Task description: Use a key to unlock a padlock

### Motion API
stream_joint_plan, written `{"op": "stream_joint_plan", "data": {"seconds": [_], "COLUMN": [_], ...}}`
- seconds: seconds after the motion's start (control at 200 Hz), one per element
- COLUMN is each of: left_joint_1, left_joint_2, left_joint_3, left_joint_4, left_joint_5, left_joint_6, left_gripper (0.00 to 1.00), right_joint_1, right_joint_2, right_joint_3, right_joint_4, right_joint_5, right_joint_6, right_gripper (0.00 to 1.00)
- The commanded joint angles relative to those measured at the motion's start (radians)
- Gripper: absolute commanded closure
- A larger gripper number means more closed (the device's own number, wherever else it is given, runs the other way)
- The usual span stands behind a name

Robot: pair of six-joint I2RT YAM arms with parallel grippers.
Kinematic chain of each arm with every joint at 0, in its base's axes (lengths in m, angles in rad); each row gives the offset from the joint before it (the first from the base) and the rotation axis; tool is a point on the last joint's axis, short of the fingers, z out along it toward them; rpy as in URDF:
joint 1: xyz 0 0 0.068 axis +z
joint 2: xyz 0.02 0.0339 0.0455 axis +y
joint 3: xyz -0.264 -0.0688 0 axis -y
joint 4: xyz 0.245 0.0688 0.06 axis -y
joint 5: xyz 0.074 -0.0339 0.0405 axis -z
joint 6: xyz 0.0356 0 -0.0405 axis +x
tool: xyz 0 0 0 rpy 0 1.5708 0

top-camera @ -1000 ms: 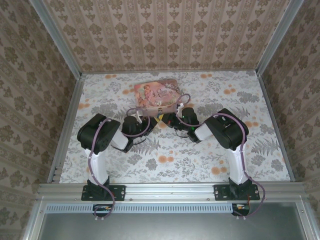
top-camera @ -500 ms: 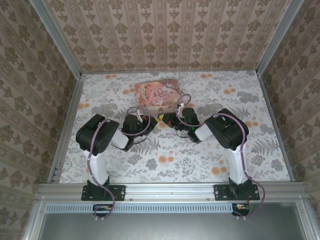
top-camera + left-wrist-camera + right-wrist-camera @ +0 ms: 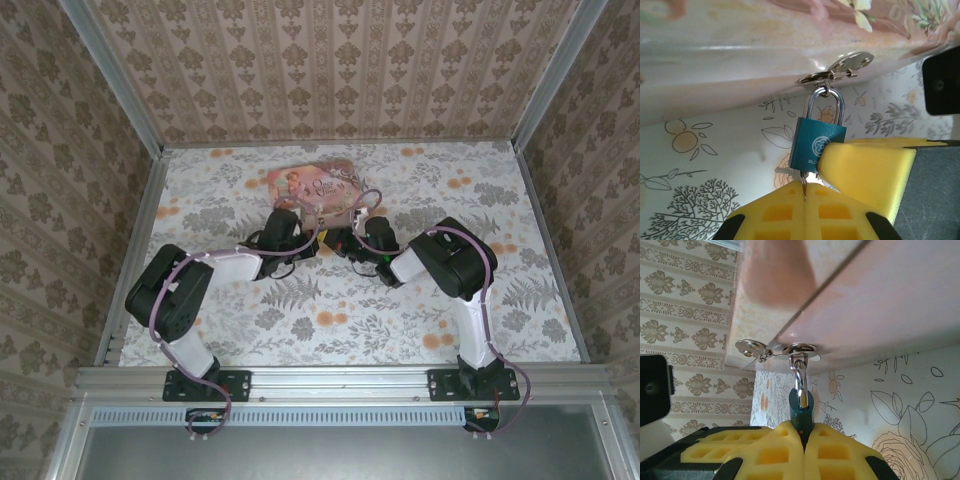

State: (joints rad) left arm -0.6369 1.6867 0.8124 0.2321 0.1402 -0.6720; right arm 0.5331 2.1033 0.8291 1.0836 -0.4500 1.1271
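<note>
Floral-print table, walled in with brown damask paper. At its far middle, a pink illustrated tin, lying flat, with a silvery hasp on its near side. Reaching in just near of the tin, the left arm and the right arm, wrists close together.

Left jaws pressed together, yellow pads closed on the key. Right jaws pinching the padlock by its flat faces. From the left wrist, one right pad overlapping the lock's lower right corner. From the right wrist, both pads meeting around its lower end.

Hanging from the hasp's loop, just off the tin's near wall: the padlock, small, with a rectangular teal-blue body bearing a pale round emblem and faint lettering. On top, a polished silver U-shaped shackle, threaded through the loop, both legs seated in the body. Edge-on from the right wrist: slim and dark teal.

Smallest, the key: a thin silvery sliver, upright, a short stretch showing between the pad seam and the padlock's underside. Cannot tell how far in.
</note>
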Motion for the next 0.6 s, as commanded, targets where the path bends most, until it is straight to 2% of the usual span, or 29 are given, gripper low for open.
{"op": "stream_joint_plan", "data": {"seconds": [0.0, 0.16, 0.225, 0.405, 0.525, 0.595], "left_joint_1": [-0.049, -0.112, -0.131, -0.135, -0.102, -0.061], "left_joint_2": [-0.041, -0.029, -0.022, -0.015, -0.025, -0.05], "left_joint_3": [0.074, 0.159, 0.176, 0.182, 0.152, 0.104], "left_joint_4": [-0.123, -0.293, -0.324, -0.333, -0.298, -0.241], "left_joint_5": [-0.038, -0.222, -0.262, -0.274, -0.23, -0.16], "left_joint_6": [0.166, 0.328, 0.365, 0.366, 0.279, 0.196], "left_gripper": [1.0, 1.0, 1.0, 1.0, 1.0, 0.76], "right_joint_1": [0.019, 0.019, 0.018, 0.016, 0.015, 0.013], "right_joint_2": [0.036, 0.04, 0.04, 0.047, 0.049, 0.047], "right_joint_3": [-0.01, -0.012, -0.014, -0.021, -0.024, -0.026], "right_joint_4": [-0.012, -0.004, 0.0, 0.015, 0.021, 0.019], "right_joint_5": [-0.035, -0.032, -0.03, -0.026, -0.024, -0.023], "right_joint_6": [0.011, 0.019, 0.022, 0.033, 0.038, 0.039], "right_gripper": [1.0, 1.0, 1.0, 1.0, 1.0, 1.0]}}
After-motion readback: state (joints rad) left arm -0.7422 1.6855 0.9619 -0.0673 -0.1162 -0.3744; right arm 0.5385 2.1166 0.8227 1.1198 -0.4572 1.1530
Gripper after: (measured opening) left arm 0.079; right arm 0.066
